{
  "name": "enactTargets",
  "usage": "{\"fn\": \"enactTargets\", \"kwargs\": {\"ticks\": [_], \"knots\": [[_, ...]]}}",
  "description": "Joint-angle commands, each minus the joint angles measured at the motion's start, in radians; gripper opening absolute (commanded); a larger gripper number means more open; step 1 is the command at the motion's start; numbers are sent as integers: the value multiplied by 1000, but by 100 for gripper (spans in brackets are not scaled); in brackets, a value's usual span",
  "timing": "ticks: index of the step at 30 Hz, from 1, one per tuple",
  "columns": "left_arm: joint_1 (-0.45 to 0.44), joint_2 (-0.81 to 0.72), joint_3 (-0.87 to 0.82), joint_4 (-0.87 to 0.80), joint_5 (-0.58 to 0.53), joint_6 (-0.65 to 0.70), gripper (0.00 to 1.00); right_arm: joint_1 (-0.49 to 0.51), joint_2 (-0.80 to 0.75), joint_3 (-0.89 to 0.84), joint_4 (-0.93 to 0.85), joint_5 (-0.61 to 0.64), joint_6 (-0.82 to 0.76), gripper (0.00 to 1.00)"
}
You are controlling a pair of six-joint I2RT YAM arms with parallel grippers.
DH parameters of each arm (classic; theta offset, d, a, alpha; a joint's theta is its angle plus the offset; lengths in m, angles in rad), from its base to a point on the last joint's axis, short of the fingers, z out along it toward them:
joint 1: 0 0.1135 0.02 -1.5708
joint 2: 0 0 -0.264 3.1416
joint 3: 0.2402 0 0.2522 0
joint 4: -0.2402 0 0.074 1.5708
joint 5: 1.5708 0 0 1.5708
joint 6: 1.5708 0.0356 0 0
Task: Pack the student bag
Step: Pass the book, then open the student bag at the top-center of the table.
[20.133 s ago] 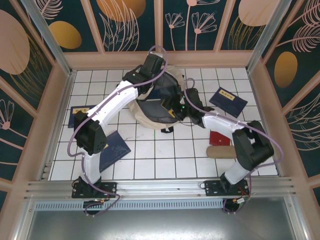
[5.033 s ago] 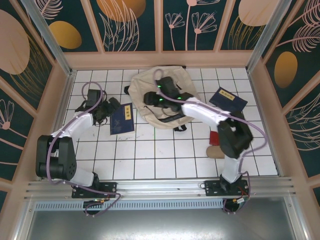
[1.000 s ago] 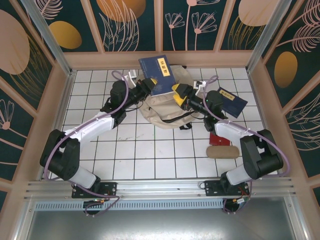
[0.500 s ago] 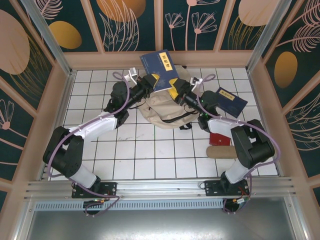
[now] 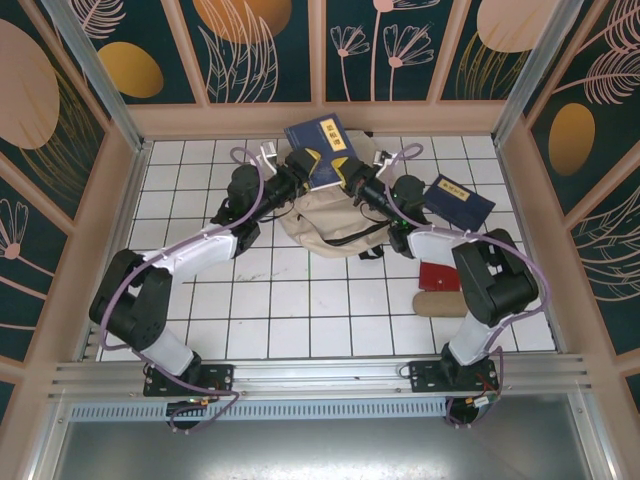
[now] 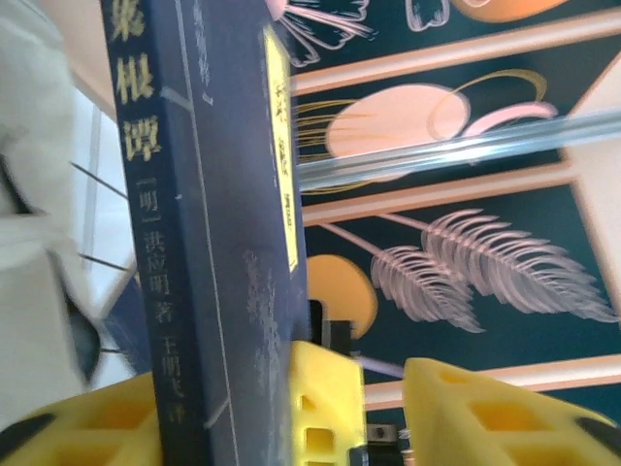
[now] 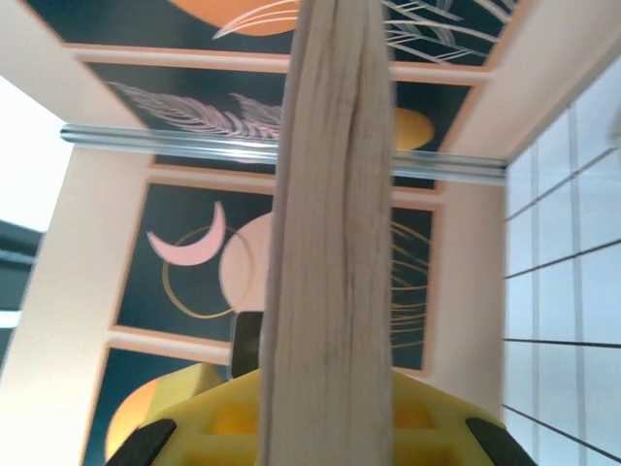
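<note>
White tiled worktop (image 5: 300, 310), painted walls. The left end effector (image 5: 303, 168) straddles the book (image 5: 322, 148); it is opening. The right end effector (image 5: 344, 177) grasps its page edge. The bag (image 5: 325, 215) lies beneath. On 1 edge grip, the book could swing and miss.

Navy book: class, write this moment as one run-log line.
navy book: raised over student bag | right gripper: shut on its page edge | left gripper: at its spine, opening

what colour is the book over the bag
Navy book with a yellow label, clearest in the top view.
</note>
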Motion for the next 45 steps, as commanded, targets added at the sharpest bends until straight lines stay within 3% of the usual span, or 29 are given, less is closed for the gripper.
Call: {"fn": "enactTargets", "kwargs": {"ticks": [1,4,9,16,23,29,39,45], "knots": [[-4,-39,84,-266,-67,207,66,-51,-143,-13,-164,20,-181,1],[-6,-30,151,-473,-119,360,79,-104,-270,2,-430,39,-369,1],[-33,6,250,-629,-108,547,85,-206,-456,45,-848,112,-652,1],[-159,107,471,-897,-226,865,89,-386,-597,76,-1206,162,-800,2],[-322,281,686,-1157,-384,1040,87,-545,-662,38,-1285,142,-806,2],[-418,427,814,-1354,-435,1131,87,-597,-675,17,-1277,128,-790,2],[-429,630,970,-1475,-638,1138,81,-614,-667,-6,-1262,95,-763,3],[-428,695,1053,-1483,-859,1116,68,-614,-665,-4,-1258,83,-755,3]]}}
